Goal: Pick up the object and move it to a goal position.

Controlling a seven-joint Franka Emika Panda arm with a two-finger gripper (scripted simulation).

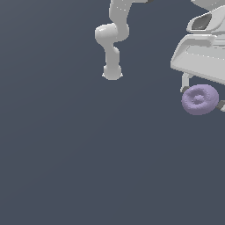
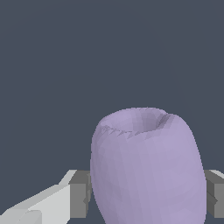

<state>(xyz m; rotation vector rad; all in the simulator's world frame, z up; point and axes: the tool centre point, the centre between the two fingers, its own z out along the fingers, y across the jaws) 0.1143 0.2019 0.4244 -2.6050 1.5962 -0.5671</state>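
The gripper [image 2: 146,194] pinches the purple lump [image 1: 200,99] between its pads; being rounded, it might squirt free mid-carry

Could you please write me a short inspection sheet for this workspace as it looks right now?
Surface: plain dark grey-blue ground, no marks seen.
Job's things: lavender ring-shaped object with a central dimple, sitting between the gripper's fingers; no goal marker seen.
Clutter: nothing seen.
Grippers: gripper closed on the object, a grey pad pressing each side; it is partly cut off at the exterior view's right edge.
Cables: nothing seen.
Surroundings: pale arm links near the top of the exterior view; otherwise nothing seen.
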